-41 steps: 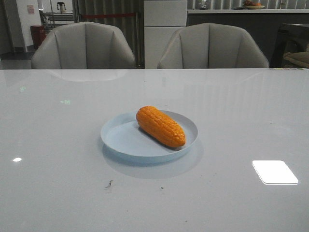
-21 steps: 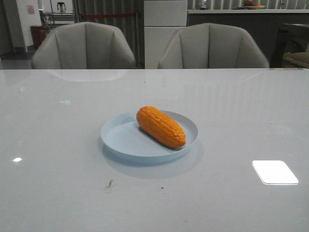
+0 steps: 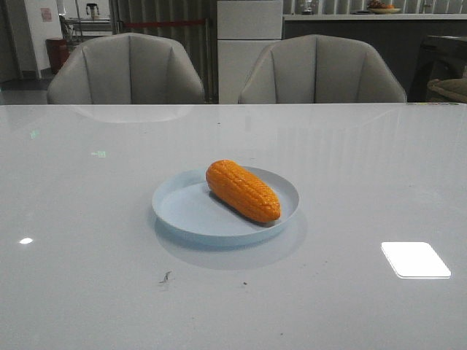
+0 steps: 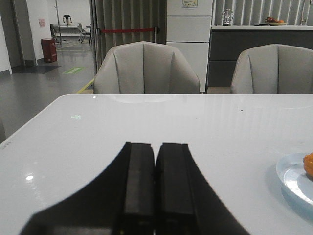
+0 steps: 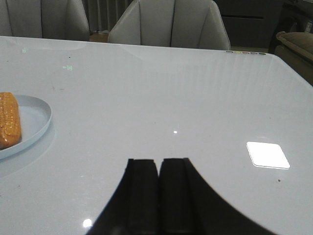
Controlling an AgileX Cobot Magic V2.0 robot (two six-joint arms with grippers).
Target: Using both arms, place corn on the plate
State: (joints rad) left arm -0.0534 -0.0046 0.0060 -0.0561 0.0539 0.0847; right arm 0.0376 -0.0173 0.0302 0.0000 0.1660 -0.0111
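Lying slantwise inside the plate [image 3: 182, 211] at mid-counter [image 3: 87, 277], the corn [image 3: 243, 190] is sitting delivered; the left tool [image 4: 155, 186] and right tool [image 5: 159, 196], both clenched empty, are hanging well apart from it, suggesting the job is done

Front view: neither arm nor gripper appears in the picture. The corn [image 3: 243, 191] hides the part of the plate [image 3: 190, 211] beneath and behind it. Left wrist view: the picture's edge cuts the plate [image 4: 295, 177] and leaves only a sliver of corn [image 4: 309, 165]. Right wrist view: the edge cuts both corn [image 5: 9, 120] and plate [image 5: 36, 120]. Small dark marks on the table [image 3: 87, 277] are too small to identify.
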